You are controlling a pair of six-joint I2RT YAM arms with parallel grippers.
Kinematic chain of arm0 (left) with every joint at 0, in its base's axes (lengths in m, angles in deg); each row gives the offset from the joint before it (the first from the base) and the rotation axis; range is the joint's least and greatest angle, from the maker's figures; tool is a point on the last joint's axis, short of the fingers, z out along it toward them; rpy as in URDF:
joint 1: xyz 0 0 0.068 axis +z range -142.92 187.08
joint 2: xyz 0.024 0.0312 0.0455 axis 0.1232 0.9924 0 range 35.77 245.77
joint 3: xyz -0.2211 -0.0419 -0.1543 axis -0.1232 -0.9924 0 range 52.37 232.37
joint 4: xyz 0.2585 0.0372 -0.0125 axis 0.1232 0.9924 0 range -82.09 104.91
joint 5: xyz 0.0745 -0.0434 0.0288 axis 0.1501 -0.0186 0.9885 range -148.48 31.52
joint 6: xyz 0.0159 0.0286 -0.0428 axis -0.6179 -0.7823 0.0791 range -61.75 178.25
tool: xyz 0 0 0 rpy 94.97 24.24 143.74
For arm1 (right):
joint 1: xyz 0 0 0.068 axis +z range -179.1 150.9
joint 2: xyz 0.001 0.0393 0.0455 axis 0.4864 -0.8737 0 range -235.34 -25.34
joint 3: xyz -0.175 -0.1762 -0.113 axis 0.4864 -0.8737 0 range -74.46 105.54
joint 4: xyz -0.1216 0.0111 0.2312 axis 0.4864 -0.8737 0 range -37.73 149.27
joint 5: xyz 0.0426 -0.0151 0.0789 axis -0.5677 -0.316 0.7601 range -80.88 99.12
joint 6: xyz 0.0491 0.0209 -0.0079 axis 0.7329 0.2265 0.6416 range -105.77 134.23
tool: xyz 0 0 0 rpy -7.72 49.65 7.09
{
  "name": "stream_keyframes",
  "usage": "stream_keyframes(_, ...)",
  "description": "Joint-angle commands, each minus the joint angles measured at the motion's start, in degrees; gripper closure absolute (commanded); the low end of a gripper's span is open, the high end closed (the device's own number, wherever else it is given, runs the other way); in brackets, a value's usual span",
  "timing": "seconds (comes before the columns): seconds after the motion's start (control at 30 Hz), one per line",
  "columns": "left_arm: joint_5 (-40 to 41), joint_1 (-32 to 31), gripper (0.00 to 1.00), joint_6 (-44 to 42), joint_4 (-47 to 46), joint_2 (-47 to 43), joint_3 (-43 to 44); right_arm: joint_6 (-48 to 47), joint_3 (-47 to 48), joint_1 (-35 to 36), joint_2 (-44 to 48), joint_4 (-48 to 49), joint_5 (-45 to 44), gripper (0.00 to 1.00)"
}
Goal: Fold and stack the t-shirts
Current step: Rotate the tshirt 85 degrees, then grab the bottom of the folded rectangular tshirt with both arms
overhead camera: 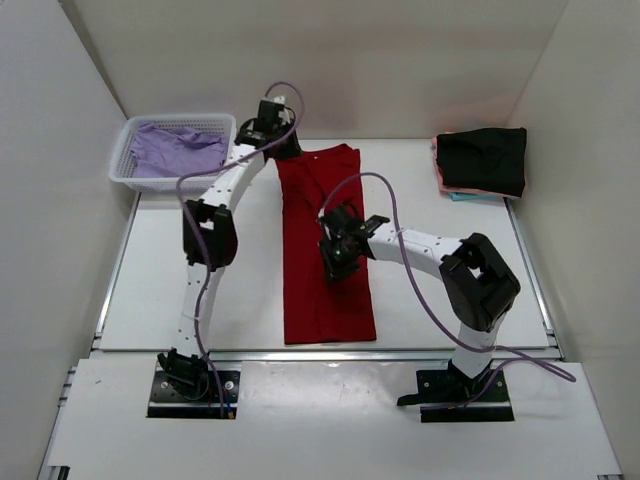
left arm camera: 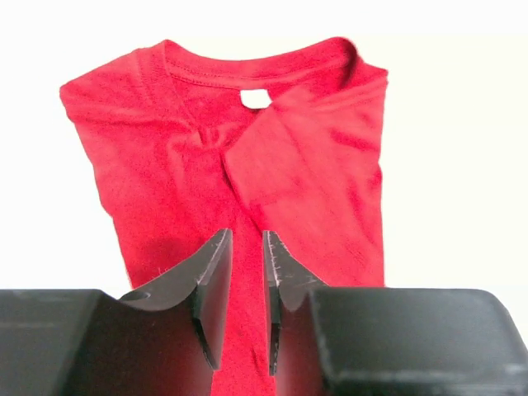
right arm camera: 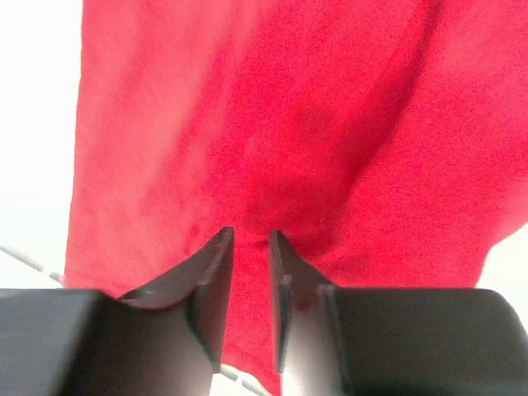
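The red shirt [overhead camera: 325, 250] is lying mid-worktop [overhead camera: 450, 290] as a narrow strip, its long axis running near to far and its collar pointing away from the arms. Lengthwise folding is looking done, so I'm expecting the crosswise fold. The left pincer [left arm camera: 246, 239] is hovering by the collar and the right pincer [right arm camera: 250, 239] over the middle, both parted a crack, gripping nothing I can make out. Next they'll be needing a pinch on one end.

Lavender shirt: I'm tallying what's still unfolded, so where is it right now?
In the top view the lavender shirt lies inside the white basket at the far left corner of the table, left of the red shirt.
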Motion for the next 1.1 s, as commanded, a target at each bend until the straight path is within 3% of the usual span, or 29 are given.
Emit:
stream_keyframes(0.0, -2.57, 0.47, 0.69, 1.81, -3.30, -20.12, -10.94, -4.41, 6.81, -0.24, 6.45, -4.40, -10.54, 0.77)
stream_keyframes(0.17, 2.18, -2.78, 0.68, -0.73, -2.85, -42.55, -39.85, -3.72, -1.85, -8.84, 18.04, -5.55, -2.40, 0.54)
stream_keyframes(0.23, 2.71, -4.62, 0.66, 0.22, -2.06, -52.99, -52.69, -3.62, -5.99, -13.32, 23.93, -7.47, -1.41, 0.34)
stream_keyframes(0.3, 2.80, -6.47, 0.65, 0.84, -0.31, -59.50, -60.52, -3.36, -11.18, -15.61, 27.72, -8.18, -0.62, 0.30)
stream_keyframes(0.4, 2.80, -8.67, 0.62, 3.74, 6.45, -67.09, -70.98, -2.31, -17.77, -17.64, 33.43, -8.19, 1.40, 0.30)
stream_keyframes(0.5, 1.22, -10.52, 0.60, 8.39, 5.77, -74.99, -82.85, -0.11, -22.88, -16.59, 37.39, -8.37, 1.32, 0.38)
stream_keyframes(0.63, -1.94, -12.71, 0.57, 13.93, 3.84, -81.68, -95.17, 4.71, -27.10, -15.02, 41.00, -10.39, 2.20, 0.40)
stream_keyframes(0.83, -5.64, -20.70, 0.51, 18.76, -1.00, -81.69, -104.24, 10.08, -34.48, -12.11, 43.20, -8.55, 4.83, 0.39)
stream_keyframes(1.0, -8.36, -21.95, 0.49, 21.94, -4.78, -82.04, -106.97, 13.95, -38.35, -9.83, 44.27, -5.83, 6.15, 0.39)
stream_keyframes(1.07, -8.62, -22.30, 0.49, 22.11, -4.35, -81.26, -107.33, 14.74, -39.59, -9.13, 44.09, -3.90, 7.12, 0.46)
